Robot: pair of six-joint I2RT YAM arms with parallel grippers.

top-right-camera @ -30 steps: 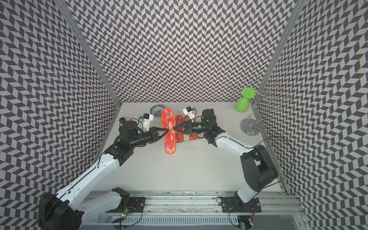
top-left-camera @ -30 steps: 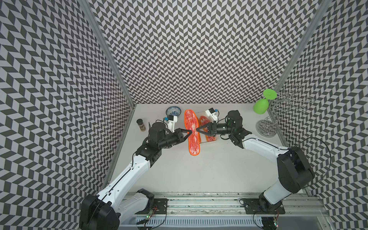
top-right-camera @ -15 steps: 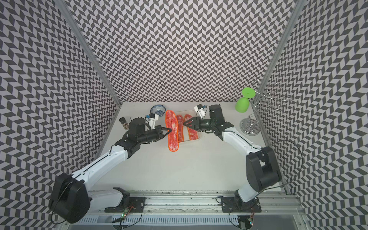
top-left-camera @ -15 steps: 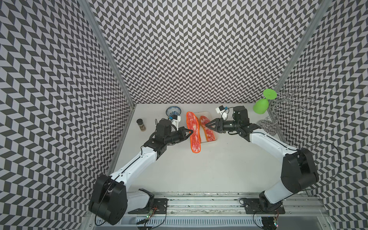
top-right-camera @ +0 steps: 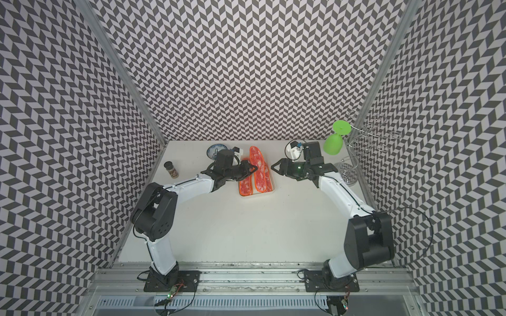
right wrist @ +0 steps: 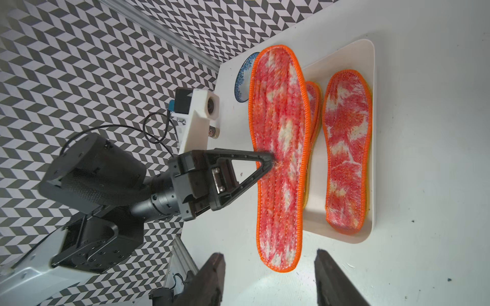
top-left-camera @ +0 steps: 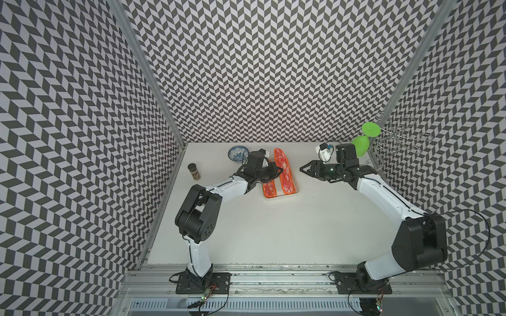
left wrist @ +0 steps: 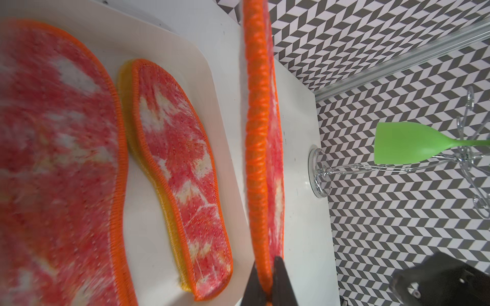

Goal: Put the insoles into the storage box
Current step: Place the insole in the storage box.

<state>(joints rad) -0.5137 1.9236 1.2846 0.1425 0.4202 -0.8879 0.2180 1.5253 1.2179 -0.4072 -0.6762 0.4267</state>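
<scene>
— What have your left jaws got?
— They are clamped on the long edge of the held insole, about midway along it. It is a mottled red-pink one with orange edging. It is tipped up on its side, and my left wrist view meets it almost edge-on.
— Where is it against the storage box?
— Above the storage box, running lengthwise along it in both top views. Whether its lower edge touches anything, I cannot tell.
— And inside the box?
— Two piles of insoles lie flat, side by side, each with a mottled one on top and yellow showing beneath. The right-hand pile is in full sight of my right wrist camera. The left-hand pile is partly under my left arm in a top view.
— Your right jaws?
— Apart and empty, over the bare desk to the right of the box. The tips are turned toward it, well clear of the held insole.
— Anything else on the desk?
— A blue-and-white bowl sits behind my left wrist and a small jar further left. A green glass hangs on a wire rack at the back right.
</scene>
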